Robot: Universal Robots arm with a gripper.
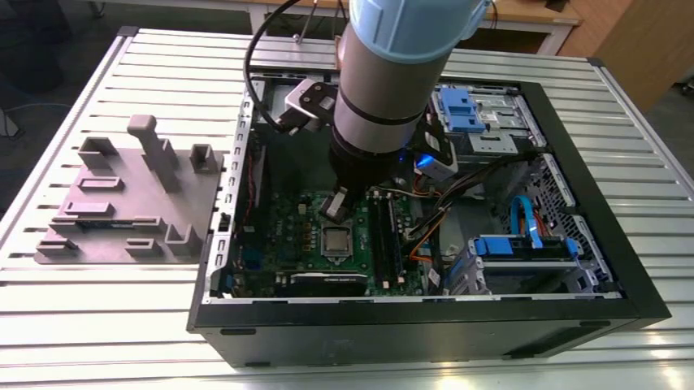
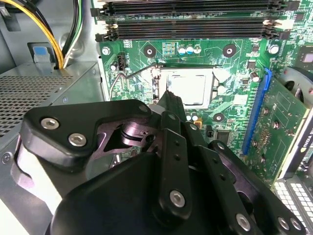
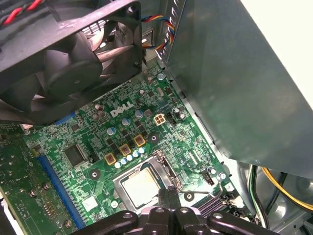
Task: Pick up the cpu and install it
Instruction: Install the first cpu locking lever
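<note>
The cpu [image 2: 188,88] is a shiny silver square lying flat inside the metal-framed socket on the green motherboard [image 2: 142,58]. It also shows in the first wrist view, cpu [image 3: 141,185], and in the exterior view, cpu [image 1: 336,240]. My gripper [image 2: 168,96] hangs just above one edge of the socket, its two black fingers pressed together with nothing between them. In the first wrist view the gripper [image 3: 171,190] tips meet beside the chip's corner. In the exterior view the gripper [image 1: 338,207] reaches down into the open computer case [image 1: 423,317].
Black memory slots [image 2: 186,22] run beside the socket. A case fan [image 3: 73,58] and a grey metal wall [image 3: 234,73] stand close by. A card [image 2: 274,127] sits past the blue slot. Blue drive cages [image 1: 521,244], cables and a grey fixture [image 1: 130,203] are around.
</note>
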